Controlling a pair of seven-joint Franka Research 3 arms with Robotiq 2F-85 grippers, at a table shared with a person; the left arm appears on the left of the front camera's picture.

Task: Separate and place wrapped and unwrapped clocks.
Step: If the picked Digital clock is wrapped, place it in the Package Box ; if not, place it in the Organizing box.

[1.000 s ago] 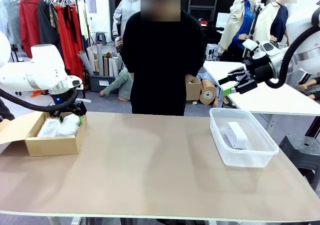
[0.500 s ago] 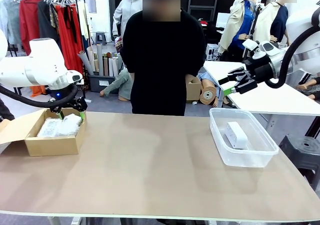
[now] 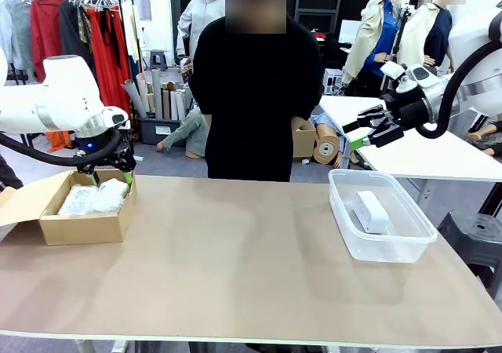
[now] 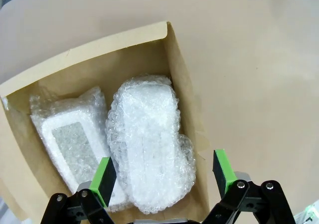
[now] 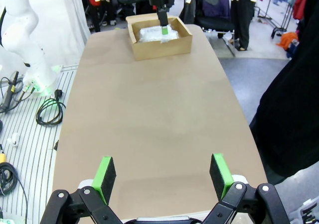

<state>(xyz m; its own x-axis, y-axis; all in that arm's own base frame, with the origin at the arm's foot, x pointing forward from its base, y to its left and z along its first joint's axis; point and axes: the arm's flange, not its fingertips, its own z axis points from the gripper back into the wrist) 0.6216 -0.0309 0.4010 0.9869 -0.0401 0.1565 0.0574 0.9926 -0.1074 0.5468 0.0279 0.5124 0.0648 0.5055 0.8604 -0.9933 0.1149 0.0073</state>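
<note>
Cardboard was the first thing below our left gripper (image 3: 110, 169) in the front view: the open cardboard box (image 3: 82, 227) lay just under its fingers, with both wrapped clocks inside. Our right gripper (image 3: 367, 133) hung in the air, well apart from the clear plastic tub (image 3: 392, 247), which stood below it and nearer to us. In this tub lay the bare white clock (image 3: 369, 211), alone. We judged that the sorting was nearly complete, and that the step in hand was to free the left arm from the box.

From the left wrist, our fingers stood wide with nothing between them. Directly under them, inside the box (image 4: 99, 55), lay the white bubble-wrap bundle (image 4: 147, 139). Beside it lay the second bundle (image 4: 67, 134), whose grey face showed through the wrap.

From the right wrist, the right gripper (image 5: 163, 171) was also wide and held nothing, and only the bare table (image 5: 154, 119) was under it. Far ahead stood the box (image 5: 159, 42) with the left gripper (image 5: 163, 25) over it. We judged that the next move called only for a clean lift away.
</note>
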